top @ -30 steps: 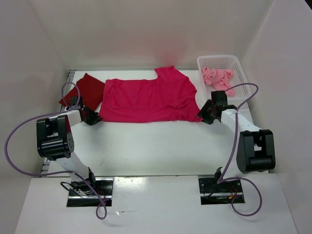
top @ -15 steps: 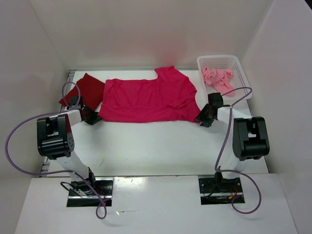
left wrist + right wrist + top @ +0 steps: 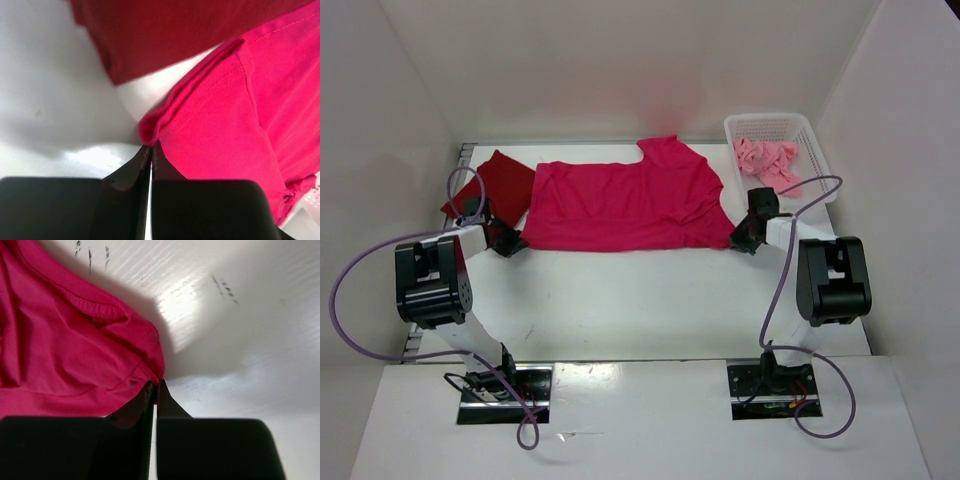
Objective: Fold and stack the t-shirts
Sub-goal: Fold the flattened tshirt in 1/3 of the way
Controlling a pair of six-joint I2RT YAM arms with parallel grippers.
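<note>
On the table (image 3: 620,300) between my grippers lies the magenta t-shirt (image 3: 620,205), partly folded; my left gripper (image 3: 510,242) is clamped on its near left corner, my right gripper (image 3: 740,240) on its near right corner.

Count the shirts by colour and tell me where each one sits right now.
Dark red shirt, far left of the table: 1
Magenta-pink shirt, partly folded across the middle: 1
Light salmon pink shirt, crumpled in the white mesh basket: 1
Total: 3 shirts
</note>
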